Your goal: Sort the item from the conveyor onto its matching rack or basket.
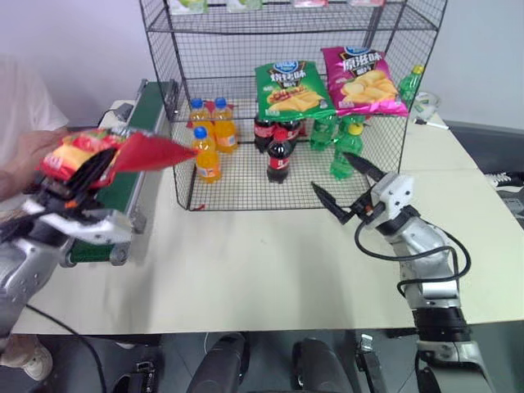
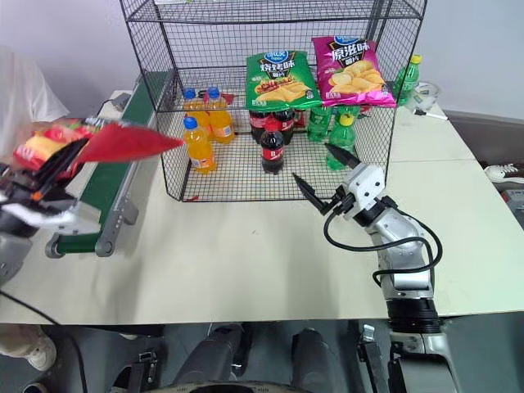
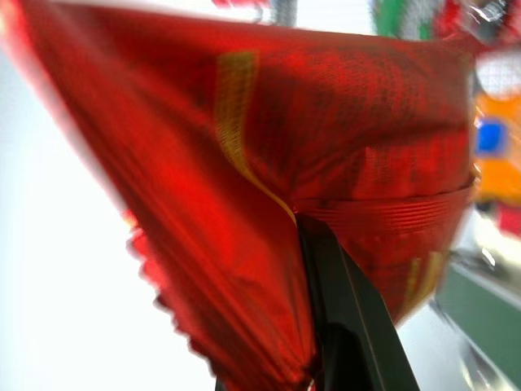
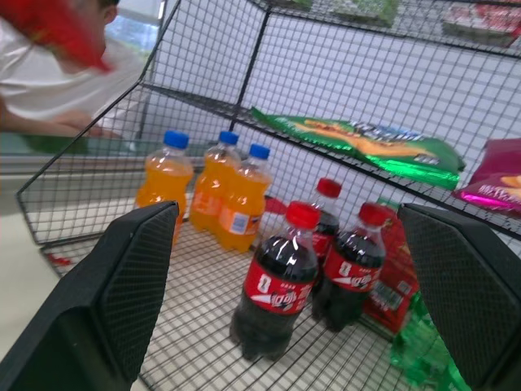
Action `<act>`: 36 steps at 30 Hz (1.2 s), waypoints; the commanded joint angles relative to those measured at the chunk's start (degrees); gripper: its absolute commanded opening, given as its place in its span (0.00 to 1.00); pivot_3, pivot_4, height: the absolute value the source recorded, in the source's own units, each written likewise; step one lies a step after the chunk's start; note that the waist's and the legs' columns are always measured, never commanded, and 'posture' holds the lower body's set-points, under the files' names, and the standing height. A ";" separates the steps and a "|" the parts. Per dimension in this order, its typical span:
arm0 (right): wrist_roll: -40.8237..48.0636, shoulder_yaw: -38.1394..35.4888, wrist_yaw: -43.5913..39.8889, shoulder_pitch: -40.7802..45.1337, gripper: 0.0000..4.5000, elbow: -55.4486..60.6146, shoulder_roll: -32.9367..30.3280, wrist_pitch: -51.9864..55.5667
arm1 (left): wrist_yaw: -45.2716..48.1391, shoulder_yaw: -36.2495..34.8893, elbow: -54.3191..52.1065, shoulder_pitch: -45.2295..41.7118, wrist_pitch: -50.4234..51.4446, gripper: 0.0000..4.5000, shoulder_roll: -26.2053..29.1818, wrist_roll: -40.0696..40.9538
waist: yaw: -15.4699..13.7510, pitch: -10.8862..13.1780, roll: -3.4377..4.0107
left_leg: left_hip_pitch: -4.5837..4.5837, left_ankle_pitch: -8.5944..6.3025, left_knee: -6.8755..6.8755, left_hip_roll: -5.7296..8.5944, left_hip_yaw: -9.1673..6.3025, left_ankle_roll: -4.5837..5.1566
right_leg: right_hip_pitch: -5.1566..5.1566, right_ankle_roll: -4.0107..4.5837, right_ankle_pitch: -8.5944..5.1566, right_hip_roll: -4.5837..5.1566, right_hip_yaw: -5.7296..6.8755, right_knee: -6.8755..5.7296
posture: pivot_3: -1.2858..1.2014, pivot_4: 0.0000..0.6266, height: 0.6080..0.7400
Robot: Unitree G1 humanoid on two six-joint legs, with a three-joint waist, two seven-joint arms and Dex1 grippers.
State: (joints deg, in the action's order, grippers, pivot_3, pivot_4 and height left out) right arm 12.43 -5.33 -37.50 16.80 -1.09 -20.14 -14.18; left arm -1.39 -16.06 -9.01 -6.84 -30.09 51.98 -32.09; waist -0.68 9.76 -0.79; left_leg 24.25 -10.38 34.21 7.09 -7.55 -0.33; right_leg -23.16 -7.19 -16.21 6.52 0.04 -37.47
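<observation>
The left claw (image 1: 82, 176) is clamped on the red chip bag (image 1: 123, 153), held up in the air above the conveyor (image 1: 131, 155), its free end pointing toward the rack (image 1: 286, 98). The right claw (image 1: 344, 187) hovers over the counter (image 1: 246, 262) before the rack's bottom tier, its fingers spread wide and holding nothing.

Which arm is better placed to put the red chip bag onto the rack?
Left, most likely. The left gripper is shut on the red chip bag, held above the conveyor beside the rack. The right gripper is open and empty.
</observation>
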 commanded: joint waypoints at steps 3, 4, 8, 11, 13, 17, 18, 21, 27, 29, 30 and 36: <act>-1.50 1.02 3.73 -0.05 1.00 2.65 1.65 -1.14 | 0.02 8.43 4.24 -15.08 2.75 0.00 -4.09 -3.73 | 0.10 -0.01 -0.02 | -0.03 0.05 0.01 0.01 -0.01 -0.04 | 0.05 0.00 0.01 -0.01 -0.01 -0.10 | 0.52 0.24 1.00; -1.51 1.05 4.09 0.09 1.00 2.69 1.61 -0.96 | -0.61 10.30 6.36 -17.85 2.69 0.00 -5.31 -4.93 | 0.22 -0.01 -0.03 | -0.02 0.07 0.01 0.01 0.00 -0.06 | 0.17 0.00 0.01 -0.01 -0.02 -0.13 | 0.52 0.24 1.00; -1.22 1.00 4.56 0.85 1.00 2.66 1.01 -0.53 | -6.33 18.13 19.13 -30.41 1.49 0.00 -12.43 -9.14 | 0.21 -0.02 -0.02 | -0.06 0.10 0.00 0.01 -0.02 -0.08 | 0.23 -0.01 0.01 -0.05 -0.03 -0.18 | 0.52 0.24 1.00; -1.43 1.73 4.38 0.95 1.00 2.81 0.72 -0.56 | -12.57 22.66 30.84 -38.23 1.64 0.00 -14.87 -14.05 | 0.21 -0.03 -0.05 | -0.08 0.12 0.03 0.03 -0.04 -0.11 | 0.28 -0.02 0.02 -0.05 -0.02 -0.20 | 0.52 0.24 1.00; -1.38 1.97 4.51 0.94 1.00 3.31 0.67 -0.27 | -17.41 25.64 40.15 -43.76 2.66 0.00 -16.26 -16.79 | 0.37 -0.02 -0.05 | -0.08 0.12 0.03 0.04 -0.04 -0.10 | 0.26 -0.02 0.01 -0.05 -0.03 -0.21 | 0.52 0.24 1.00; -1.28 2.08 4.75 0.51 1.00 4.46 0.33 0.52 | -25.64 30.67 54.73 -52.65 2.90 0.00 -19.21 -19.38 | 0.71 -0.02 -0.06 | -0.07 0.13 0.02 0.05 -0.04 -0.10 | 0.25 -0.06 -0.01 -0.05 -0.02 -0.24 | 0.52 0.24 1.00; -1.24 2.11 4.69 0.24 1.00 4.81 0.20 0.73 | -27.22 32.02 58.28 -54.57 4.00 0.00 -20.08 -20.34 | 0.87 -0.02 -0.06 | -0.06 0.13 0.02 0.06 -0.04 -0.10 | 0.24 -0.06 -0.01 -0.05 -0.02 -0.23 | 0.52 0.24 1.00; -1.06 1.79 4.97 -0.29 1.00 6.16 -0.22 1.67 | -28.28 35.09 70.71 -59.27 8.44 0.00 -23.67 -20.80 | 1.07 -0.01 -0.09 | -0.01 0.13 0.05 0.12 -0.09 -0.09 | 0.26 -0.11 -0.03 -0.02 0.00 -0.23 | 0.52 0.24 1.00; -0.86 1.24 5.44 -0.68 1.00 7.90 -1.18 3.15 | -27.99 35.39 81.57 -62.54 14.11 0.00 -27.18 -16.94 | 1.80 0.02 -0.15 | 0.04 0.13 0.08 0.17 -0.09 -0.08 | 0.16 -0.24 -0.11 0.01 0.00 -0.39 | 0.52 0.24 1.00; -0.54 1.11 5.60 -0.75 1.00 8.27 -1.41 3.58 | -26.99 35.29 82.86 -62.96 14.39 0.00 -27.83 -15.66 | 1.81 0.02 -0.15 | 0.11 0.13 0.10 0.16 -0.08 -0.09 | 0.05 -0.25 -0.12 0.01 -0.01 -0.48 | 0.52 0.24 1.00; -0.54 1.20 5.56 -0.75 1.00 8.46 -1.54 3.72 | -25.92 35.81 83.30 -63.20 14.24 0.00 -28.18 -15.47 | 1.78 0.02 -0.15 | 0.10 0.13 0.10 0.16 -0.08 -0.09 | 0.05 -0.25 -0.12 0.01 -0.01 -0.49 | 0.52 0.24 1.00; -0.70 1.89 5.60 -0.20 1.00 8.87 -1.32 4.41 | -22.38 34.12 83.68 -64.41 11.44 0.06 -29.47 -10.55 | 1.47 0.01 -0.16 | 0.11 0.13 0.18 0.17 -0.08 -0.09 | 0.09 -0.25 -0.12 0.03 -0.01 -0.49 | 0.52 0.24 1.00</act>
State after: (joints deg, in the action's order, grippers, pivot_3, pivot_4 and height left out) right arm 11.00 -3.15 -32.28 15.88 4.77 -21.31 -9.56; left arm -25.25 19.24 74.30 -69.78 -17.61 22.39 -45.23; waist 0.79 9.77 -0.95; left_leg 24.36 -10.25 34.40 7.26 -7.63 -0.42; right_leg -23.07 -7.44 -16.32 6.55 0.03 -37.97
